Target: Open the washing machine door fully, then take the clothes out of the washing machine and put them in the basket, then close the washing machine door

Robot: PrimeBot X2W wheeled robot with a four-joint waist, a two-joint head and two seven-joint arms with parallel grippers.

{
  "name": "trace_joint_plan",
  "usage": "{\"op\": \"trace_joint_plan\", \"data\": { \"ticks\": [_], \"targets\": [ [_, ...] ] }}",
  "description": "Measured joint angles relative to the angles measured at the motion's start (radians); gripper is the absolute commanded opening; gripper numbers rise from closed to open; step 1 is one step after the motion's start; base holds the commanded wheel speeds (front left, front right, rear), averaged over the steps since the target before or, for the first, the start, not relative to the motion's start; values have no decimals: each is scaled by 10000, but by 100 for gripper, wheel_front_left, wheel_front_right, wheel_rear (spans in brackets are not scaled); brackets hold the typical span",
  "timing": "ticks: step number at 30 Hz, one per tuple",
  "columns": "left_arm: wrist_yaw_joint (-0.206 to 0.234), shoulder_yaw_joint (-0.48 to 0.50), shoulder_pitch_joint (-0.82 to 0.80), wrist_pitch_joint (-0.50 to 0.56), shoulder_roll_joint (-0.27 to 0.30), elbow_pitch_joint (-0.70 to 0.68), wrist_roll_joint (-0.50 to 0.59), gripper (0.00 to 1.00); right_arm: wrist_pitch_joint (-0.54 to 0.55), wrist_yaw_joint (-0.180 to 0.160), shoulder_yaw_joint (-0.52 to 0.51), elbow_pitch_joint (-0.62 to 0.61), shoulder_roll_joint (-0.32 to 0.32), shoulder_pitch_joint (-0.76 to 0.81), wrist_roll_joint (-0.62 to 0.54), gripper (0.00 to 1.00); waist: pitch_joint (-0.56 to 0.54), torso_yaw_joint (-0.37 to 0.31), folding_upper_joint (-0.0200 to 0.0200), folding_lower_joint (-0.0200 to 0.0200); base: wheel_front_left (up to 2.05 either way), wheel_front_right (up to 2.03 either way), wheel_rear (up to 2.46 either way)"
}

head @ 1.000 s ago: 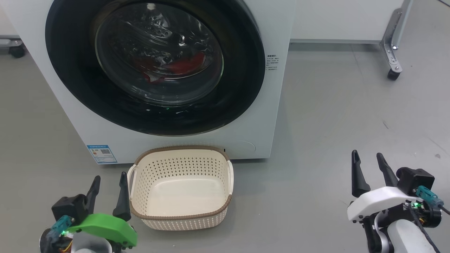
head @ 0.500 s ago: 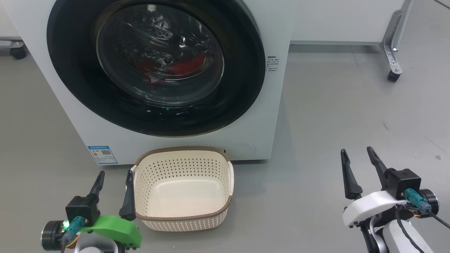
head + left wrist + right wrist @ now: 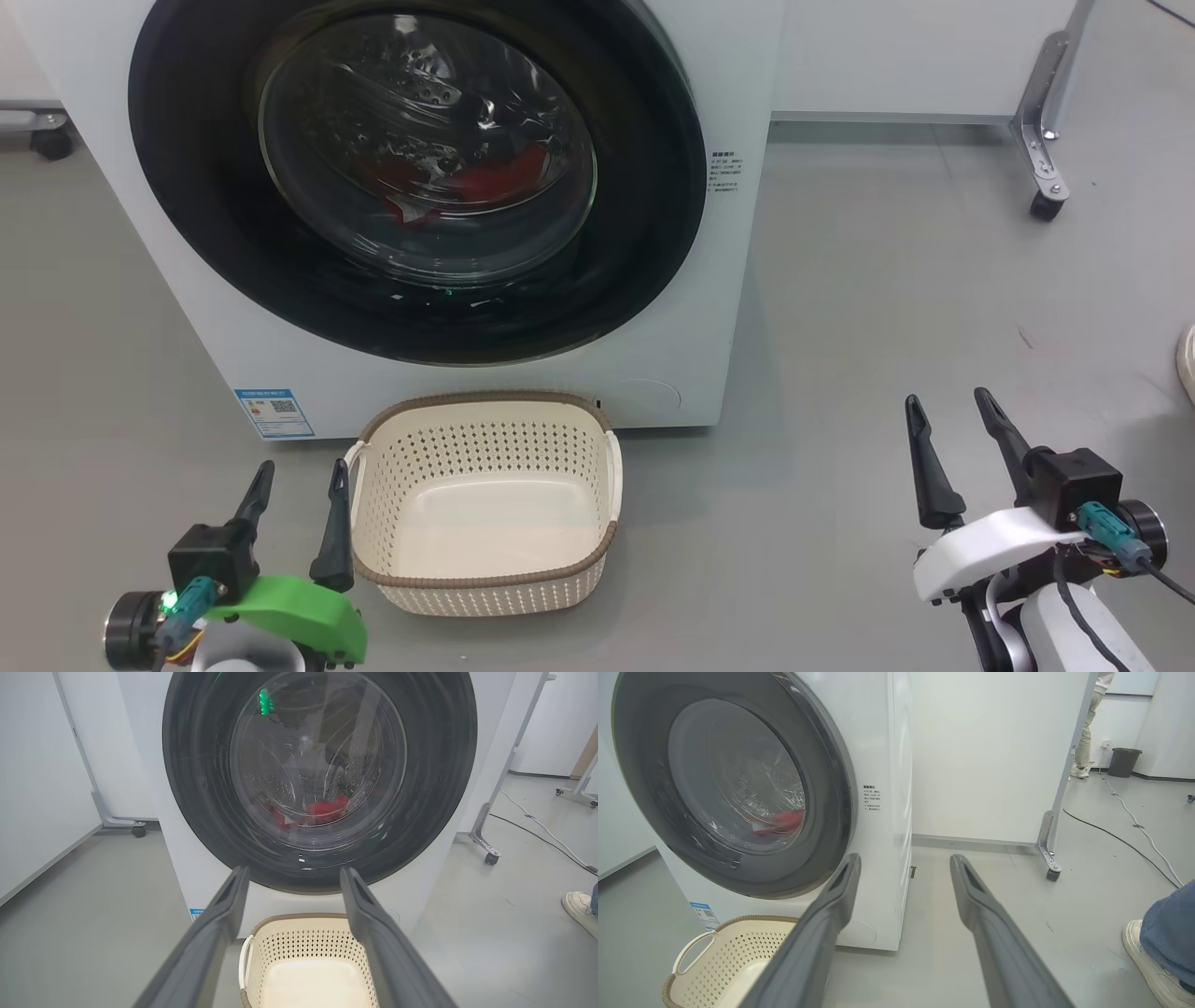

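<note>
opening step: washing machine door [image 3: 187, 205] shut over clothes [image 3: 490, 182]; left claw [image 3: 302, 467] and right claw [image 3: 945, 397] spread, empty, low in frame; next, hook the rim.

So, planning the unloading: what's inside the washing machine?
Through the washing machine door glass, red clothes lie low in the drum; reflections and the black rim hide the rest.
</note>
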Motion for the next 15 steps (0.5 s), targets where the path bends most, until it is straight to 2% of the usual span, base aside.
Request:
{"op": "trace_joint_plan", "data": {
  "ticks": [15],
  "targets": [
    [31,88,-4,-8,-12,171,0,100,-23,4,-240,192,128,8,4,100,19,-21,0,0,0,0,0]
  ]
}}
